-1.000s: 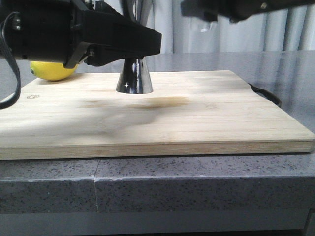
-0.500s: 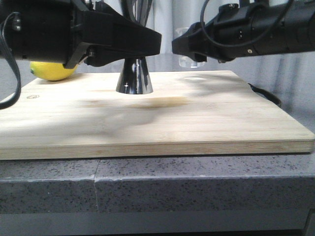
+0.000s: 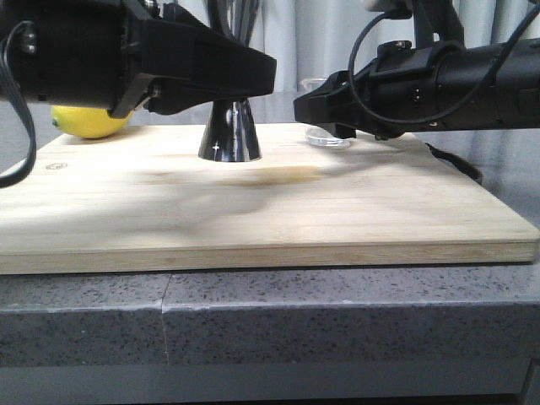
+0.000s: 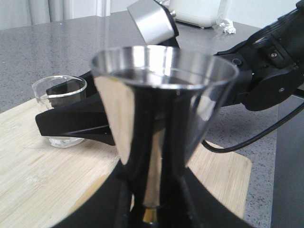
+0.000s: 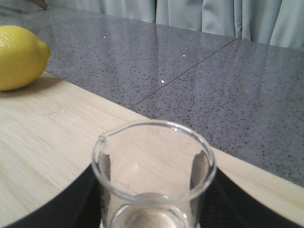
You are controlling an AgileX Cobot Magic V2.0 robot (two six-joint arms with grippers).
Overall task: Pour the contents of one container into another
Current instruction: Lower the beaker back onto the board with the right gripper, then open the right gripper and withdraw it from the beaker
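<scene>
The steel hourglass jigger [image 3: 229,135] stands on the wooden board [image 3: 337,211], and my left gripper [image 3: 240,80] is shut on its waist. The left wrist view shows the jigger's upper cone [image 4: 161,109] rising between the fingers, with the gold band low down. The clear glass beaker [image 3: 327,137] rests low at the board's back, right of the jigger, with my right gripper [image 3: 325,101] shut on it. In the right wrist view the beaker [image 5: 154,185] fills the space between the black fingers, lip turned toward the lemon. It looks empty. The beaker [image 4: 59,109] also shows in the left wrist view.
A yellow lemon [image 3: 89,121] lies at the board's back left, behind the left gripper. A black cable [image 3: 456,160] curls off the board's right edge. Grey speckled counter [image 5: 190,61] surrounds the board, with curtains behind.
The right arm has come down from the top of the view carrying the beaker, lowering it to the board's back, right of the jigger. The left gripper and jigger have not moved.
</scene>
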